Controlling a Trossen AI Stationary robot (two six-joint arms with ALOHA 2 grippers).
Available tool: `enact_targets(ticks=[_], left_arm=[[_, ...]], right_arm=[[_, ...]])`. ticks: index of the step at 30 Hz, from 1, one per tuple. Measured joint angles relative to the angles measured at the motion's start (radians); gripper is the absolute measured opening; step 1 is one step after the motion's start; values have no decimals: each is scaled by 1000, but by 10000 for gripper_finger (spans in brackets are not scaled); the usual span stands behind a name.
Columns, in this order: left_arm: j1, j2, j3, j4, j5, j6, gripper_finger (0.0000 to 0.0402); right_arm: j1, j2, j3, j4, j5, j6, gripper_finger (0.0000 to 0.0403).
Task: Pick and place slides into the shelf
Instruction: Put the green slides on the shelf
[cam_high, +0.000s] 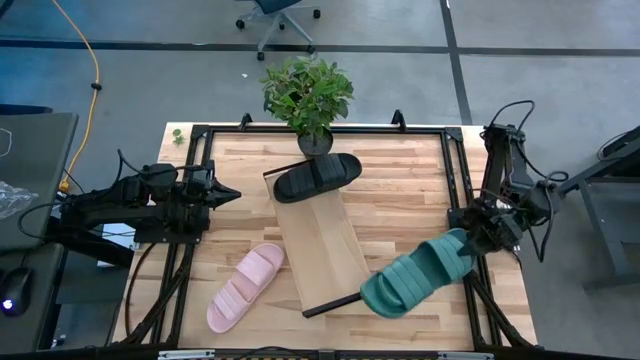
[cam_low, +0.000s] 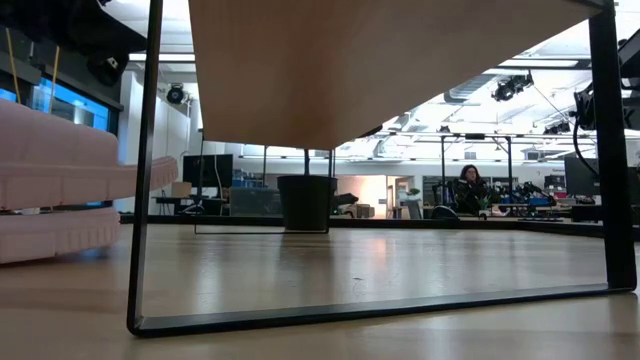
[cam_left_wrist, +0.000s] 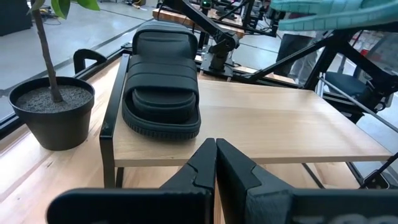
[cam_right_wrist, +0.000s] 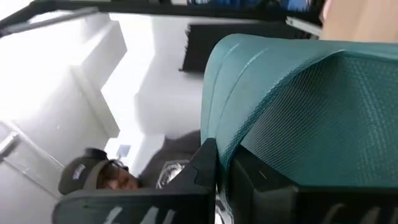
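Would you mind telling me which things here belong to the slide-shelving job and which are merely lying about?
Job:
- green slide, held by the right gripper
- black slide, on the shelf
- pink slide, on the table
- left gripper, waiting

Lying about:
- potted plant

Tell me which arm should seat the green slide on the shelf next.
Right. The right gripper already holds the green slide beside the shelf. The left gripper waits shut on the far side.
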Motion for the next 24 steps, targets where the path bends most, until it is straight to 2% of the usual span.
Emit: enact_targets(ticks=[7,12,16,20,24], left_arm=[[0,0,0,0,0,2,1],[0,0,0,-1,0,7,1],[0,0,0,-1,-1,31,1],[0,0,0,-1,0,37,1],[0,0,0,-1,0,41,1]], right_arm=[[0,1,8,81,88,-102,3],[0,27,111,19,145,-180,3],[0,64,240,-195,207,-150,3],[-1,125,356,-467,241,10,2],[-9,190,437,-658,236,178,2]])
